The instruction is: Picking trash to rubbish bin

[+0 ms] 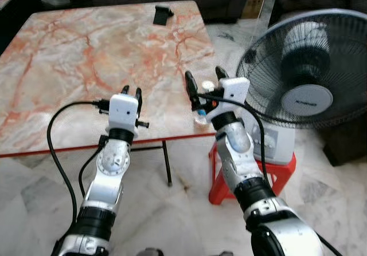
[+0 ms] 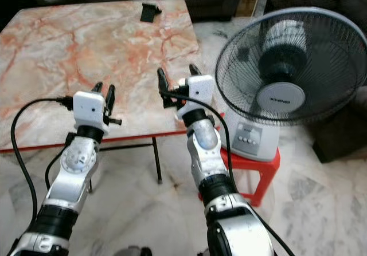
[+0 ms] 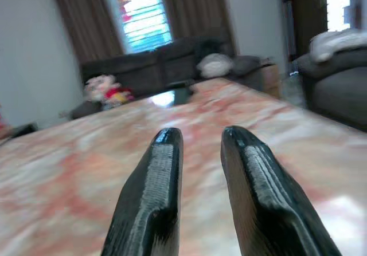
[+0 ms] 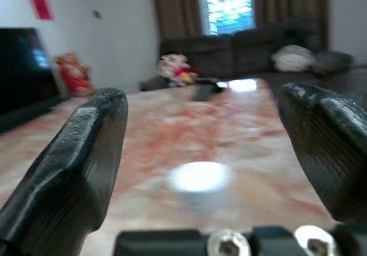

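Note:
A small white-topped bottle [image 4: 200, 178] stands near the front right corner of the marble table [image 1: 86, 50]. In the left eye view the bottle [image 1: 205, 86] sits between the two spread fingers of my right gripper [image 1: 205, 79], which is open around it without touching it. Over the table's front edge, left of the bottle, my left gripper [image 1: 131, 90] hovers. Its fingers [image 3: 155, 187] are open only by a narrow gap, with nothing between them.
A standing fan [image 1: 307, 67] on a red stool [image 1: 218, 193] is close to my right arm. A black object [image 1: 163, 14] lies at the table's far side. Dark sofas line the back wall. The floor is pale tile.

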Available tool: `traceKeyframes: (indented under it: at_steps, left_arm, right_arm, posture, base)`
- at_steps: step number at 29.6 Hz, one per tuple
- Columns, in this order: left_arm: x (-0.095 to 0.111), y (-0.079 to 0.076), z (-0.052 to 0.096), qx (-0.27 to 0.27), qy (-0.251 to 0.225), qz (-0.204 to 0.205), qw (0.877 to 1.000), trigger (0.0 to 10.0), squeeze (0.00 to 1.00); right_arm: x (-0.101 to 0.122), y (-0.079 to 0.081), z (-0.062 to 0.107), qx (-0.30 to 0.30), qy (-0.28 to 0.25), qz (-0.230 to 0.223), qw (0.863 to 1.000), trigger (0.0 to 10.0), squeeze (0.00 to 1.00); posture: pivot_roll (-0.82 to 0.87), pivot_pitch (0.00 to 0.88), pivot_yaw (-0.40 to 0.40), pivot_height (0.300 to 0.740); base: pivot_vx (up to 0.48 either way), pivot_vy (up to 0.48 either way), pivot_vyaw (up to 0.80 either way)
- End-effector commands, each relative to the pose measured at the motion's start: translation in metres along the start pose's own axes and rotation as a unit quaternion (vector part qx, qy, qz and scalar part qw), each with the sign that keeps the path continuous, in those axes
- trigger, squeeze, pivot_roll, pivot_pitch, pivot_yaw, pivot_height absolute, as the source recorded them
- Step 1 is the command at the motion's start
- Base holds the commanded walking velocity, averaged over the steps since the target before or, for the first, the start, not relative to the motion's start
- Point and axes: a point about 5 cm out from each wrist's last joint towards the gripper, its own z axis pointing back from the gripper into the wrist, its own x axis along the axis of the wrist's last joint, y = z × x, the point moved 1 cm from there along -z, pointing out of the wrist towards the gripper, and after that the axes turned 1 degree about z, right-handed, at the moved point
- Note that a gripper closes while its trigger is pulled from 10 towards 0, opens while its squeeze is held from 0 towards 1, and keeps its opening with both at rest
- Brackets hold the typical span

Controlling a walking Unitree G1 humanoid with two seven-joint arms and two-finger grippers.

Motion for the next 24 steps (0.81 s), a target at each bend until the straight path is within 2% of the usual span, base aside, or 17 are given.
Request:
traceKeyframes:
  at_steps: [1, 12, 24]
  left_arm:
    - [0.004, 0.006, -0.001, 0.006, -0.009, -0.008, 1.0, 10.0, 0.0]
    - [0.005, 0.014, -0.003, 0.015, -0.015, -0.014, 1.0, 10.0, 0.0]
    - [0.008, 0.017, -0.006, 0.018, -0.023, -0.014, 0.999, 10.0, 0.0]
  right_arm:
    - [0.007, 0.006, -0.005, 0.008, -0.016, -0.002, 1.0, 10.0, 0.0]
    - [0.004, 0.011, -0.004, 0.025, -0.01, -0.004, 1.0, 10.0, 0.0]
    - [0.005, 0.012, -0.006, 0.031, -0.009, -0.005, 0.999, 10.0, 0.0]
  posture:
    - [0.14, 0.144, 0.004, 0.74]
    - [0.14, 0.119, -0.002, 0.74]
    - [0.15, 0.113, -0.006, 0.74]
  base:
    - [0.311, 0.0, 0.0]
    - [0.303, 0.0, 0.0]
    - [0.0, 0.0, 0.0]
